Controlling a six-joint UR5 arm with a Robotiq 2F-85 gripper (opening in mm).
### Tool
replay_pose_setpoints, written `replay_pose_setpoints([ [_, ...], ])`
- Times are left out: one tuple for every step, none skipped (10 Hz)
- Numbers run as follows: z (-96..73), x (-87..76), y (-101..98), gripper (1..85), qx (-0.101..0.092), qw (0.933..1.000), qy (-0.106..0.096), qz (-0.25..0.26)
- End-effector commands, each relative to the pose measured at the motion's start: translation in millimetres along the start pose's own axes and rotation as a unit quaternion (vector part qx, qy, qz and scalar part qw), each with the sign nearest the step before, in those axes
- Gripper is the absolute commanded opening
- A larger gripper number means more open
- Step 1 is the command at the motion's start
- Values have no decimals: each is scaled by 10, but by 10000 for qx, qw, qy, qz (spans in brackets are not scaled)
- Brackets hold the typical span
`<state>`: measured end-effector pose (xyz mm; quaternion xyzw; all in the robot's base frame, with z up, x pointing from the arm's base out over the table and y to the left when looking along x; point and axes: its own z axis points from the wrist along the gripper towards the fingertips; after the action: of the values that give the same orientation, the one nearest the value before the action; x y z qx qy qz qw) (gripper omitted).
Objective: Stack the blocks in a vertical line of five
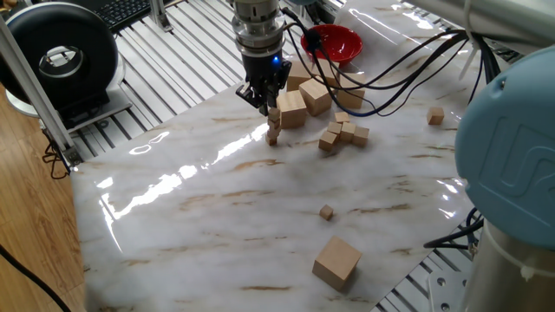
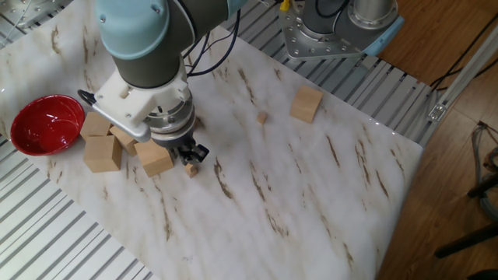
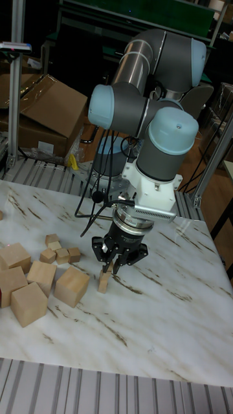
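A short column of tiny light-wood blocks (image 1: 274, 126) stands on the marble table (image 1: 217, 217), about three high. The same column (image 3: 103, 280) shows in the tall fixed view, and only its foot (image 2: 191, 169) shows in the other fixed view. My gripper (image 1: 270, 101) hangs straight over the column, its fingers closed together at the top block. The gripper (image 3: 114, 264) is closed, and the arm's wrist hides the column's top in the other fixed view. Several loose tiny blocks (image 1: 343, 133) lie in a cluster to the right. Single ones lie at mid-table (image 1: 326, 211) and far right (image 1: 435, 114).
Bigger wooden cubes (image 1: 303, 100) crowd right behind the column, seen also as cubes (image 3: 45, 284) in the tall fixed view. One large cube (image 1: 336, 262) sits near the front edge. A red bowl (image 1: 336, 42) stands at the back. Cables (image 1: 408, 69) hang over the right side.
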<state>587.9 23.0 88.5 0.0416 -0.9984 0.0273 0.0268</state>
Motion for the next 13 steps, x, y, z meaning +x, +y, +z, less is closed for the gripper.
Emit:
replay_pose_setpoints([
  [-5, -4, 20, 13, -58, 10000, -10, 12],
  [-3, -3, 19, 13, -58, 10000, -10, 12],
  [-2, -2, 19, 13, -58, 10000, -10, 12],
  [-1, -1, 18, 17, -58, 10000, -10, -3],
  [-1, 3, 18, 27, -58, 10000, -2, -19],
  [0, 11, 18, 37, -60, 10000, 13, -34],
  [2, 12, 17, 47, -60, 10000, 13, -57],
  [4, 22, 22, 53, -69, 9999, 35, -73],
  [7, 23, 17, 60, -62, 9999, 36, -87],
  [8, 27, 16, 73, -63, 9999, 44, -103],
  [9, 31, 20, 83, -71, 9999, 51, -119],
  [12, 33, 20, 93, -72, 9999, 58, -134],
  [12, 33, 20, 97, -72, 9999, 58, -141],
])
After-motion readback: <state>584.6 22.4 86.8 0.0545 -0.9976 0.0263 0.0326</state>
